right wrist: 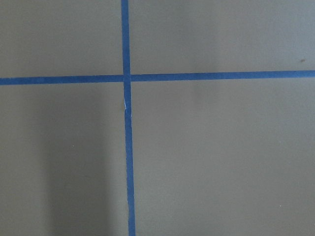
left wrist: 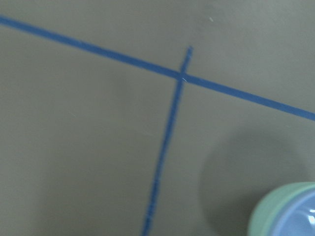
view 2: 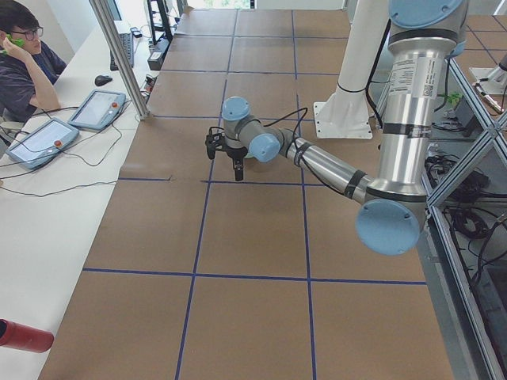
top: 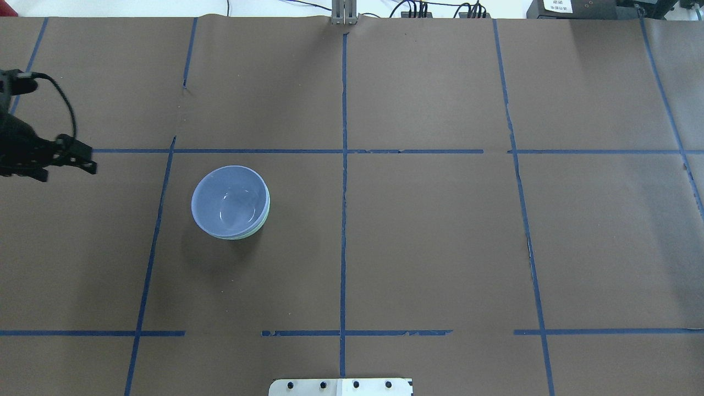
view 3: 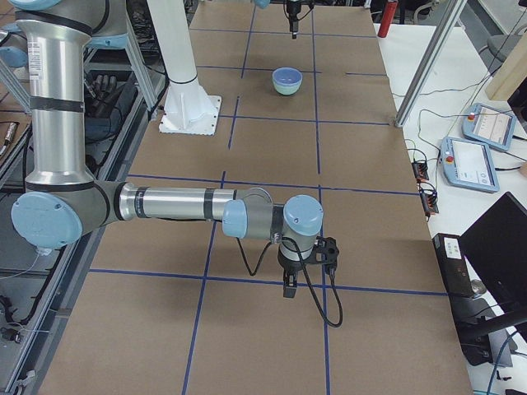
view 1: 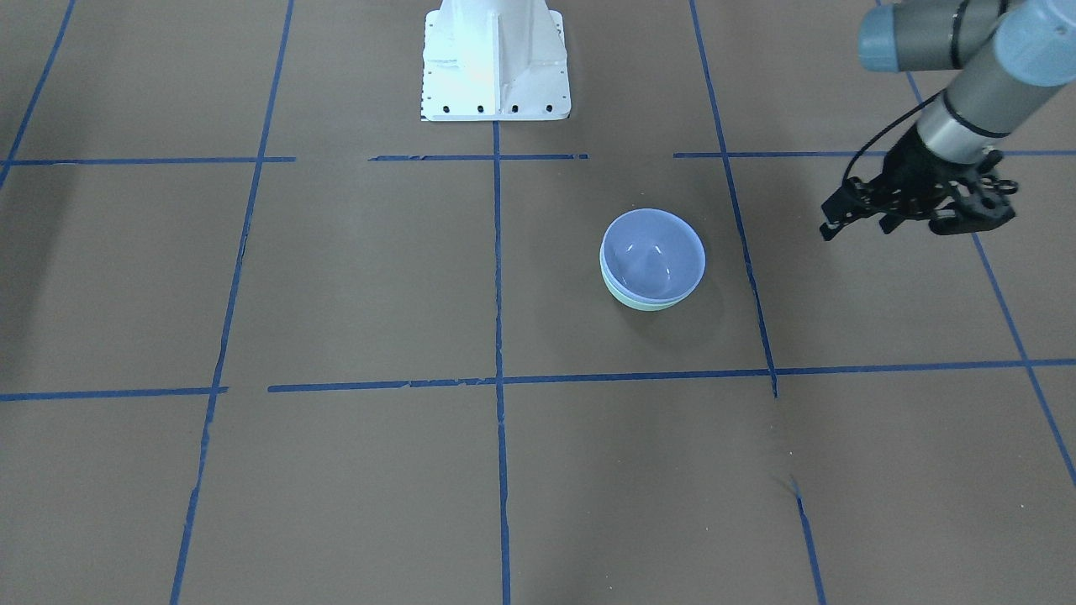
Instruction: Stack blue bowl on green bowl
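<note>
The blue bowl [view 1: 652, 255] sits nested inside the green bowl [view 1: 646, 306], upright on the brown table. Only a thin mint rim of the green bowl [top: 266, 216] shows under the blue bowl [top: 230, 201]. My left gripper [view 1: 857, 228] hangs above the table, well away from the bowls on the robot's left side, with its fingers spread and empty; it also shows in the overhead view [top: 66, 172]. The left wrist view catches both the green bowl [left wrist: 266, 211] and the blue bowl [left wrist: 300, 221] in its lower right corner. My right gripper [view 3: 289, 286] shows only in the exterior right view, over bare table; it is empty, but I cannot tell whether it is open or closed.
Blue tape lines [top: 344, 181] divide the table into squares. The robot's white base plate [view 1: 496, 71] stands at the table's near edge. An operator [view 2: 28, 67], tablets [view 2: 95, 109] and cables lie on a side bench. A red object [view 2: 22, 336] lies beside the table.
</note>
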